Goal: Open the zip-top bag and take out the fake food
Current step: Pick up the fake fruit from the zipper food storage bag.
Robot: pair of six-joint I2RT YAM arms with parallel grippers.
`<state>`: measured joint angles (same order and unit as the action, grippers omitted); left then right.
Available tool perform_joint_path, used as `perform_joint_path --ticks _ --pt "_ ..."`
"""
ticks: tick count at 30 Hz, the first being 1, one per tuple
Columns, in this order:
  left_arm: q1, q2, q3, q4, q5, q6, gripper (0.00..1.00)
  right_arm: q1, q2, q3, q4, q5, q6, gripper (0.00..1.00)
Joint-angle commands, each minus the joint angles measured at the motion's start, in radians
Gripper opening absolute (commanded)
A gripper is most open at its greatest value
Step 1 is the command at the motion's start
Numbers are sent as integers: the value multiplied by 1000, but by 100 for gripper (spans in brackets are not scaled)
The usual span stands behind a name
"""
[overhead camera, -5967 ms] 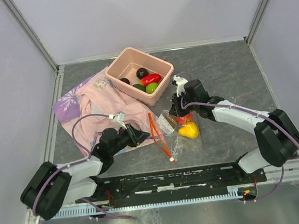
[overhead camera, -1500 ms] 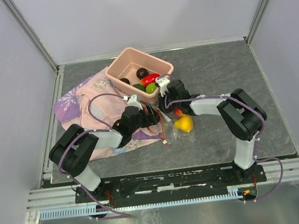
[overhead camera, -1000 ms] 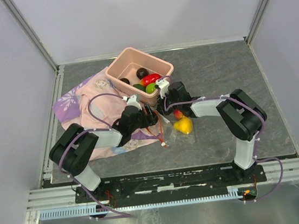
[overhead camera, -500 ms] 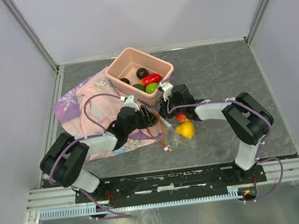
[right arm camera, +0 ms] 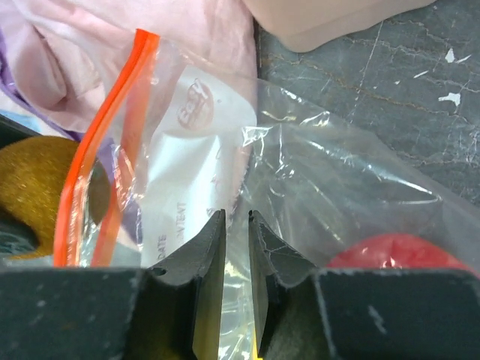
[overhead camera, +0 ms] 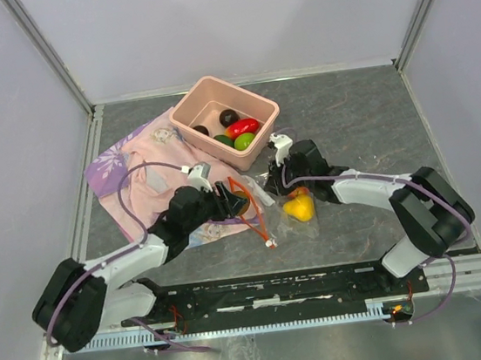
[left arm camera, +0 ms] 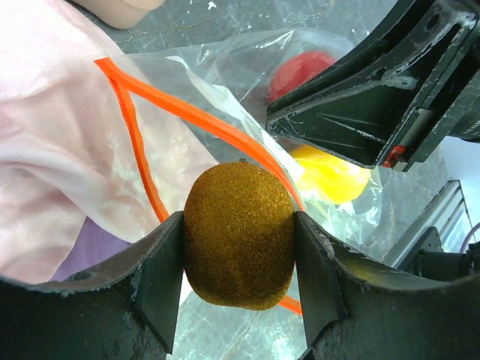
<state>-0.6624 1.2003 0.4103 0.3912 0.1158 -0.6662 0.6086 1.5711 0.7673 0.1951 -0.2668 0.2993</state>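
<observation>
Clamping the brown fuzzy fruit (left arm camera: pixel 238 232) between half-spread fingers (left arm camera: pixel 161 281), the left gripper (left arm camera: pixel 238 251) is hovering over the zip-top bag (left arm camera: pixel 225 86) mouth. The right gripper (right arm camera: pixel 236 247), nearly closed, is just over its film. Lifting straight clear of the orange strip (left arm camera: pixel 187 112) is looking wisest.

1. The tub (overhead camera: pixel 267 133) sits at the back of the table (overhead camera: pixel 365 121), near the middle.
2. Some fake food (overhead camera: pixel 241 129) lies in the tub.
3. The cloth (overhead camera: pixel 147 169) lies left of the tub, touching it.
4. The zip-top bag (overhead camera: pixel 292 226) lies in front of the tub, its left edge on the cloth.
5. More fake food (overhead camera: pixel 300 208) lies in the bag, on its right side.
6. The left end effector (overhead camera: pixel 233 201) holds one fake food piece (left arm camera: pixel 238 244) over the bag's left edge.
7. The right end effector (right arm camera: pixel 237 217) is over the bag between the tub and the food inside.
</observation>
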Motion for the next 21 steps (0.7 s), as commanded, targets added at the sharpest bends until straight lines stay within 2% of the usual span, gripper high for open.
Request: perform_joint_path --ticks 1,10,21 --pt "3 -130 -8 -70 24 7 23 7 -98 -32 7 -37 12 27" --pt "5 -332 27 -169 3 15 20 7 -273 -105 -11 -69 16 27" --pt "23 -350 141 -198 -14 57 18 7 -399 -135 -52 -68 30 29"
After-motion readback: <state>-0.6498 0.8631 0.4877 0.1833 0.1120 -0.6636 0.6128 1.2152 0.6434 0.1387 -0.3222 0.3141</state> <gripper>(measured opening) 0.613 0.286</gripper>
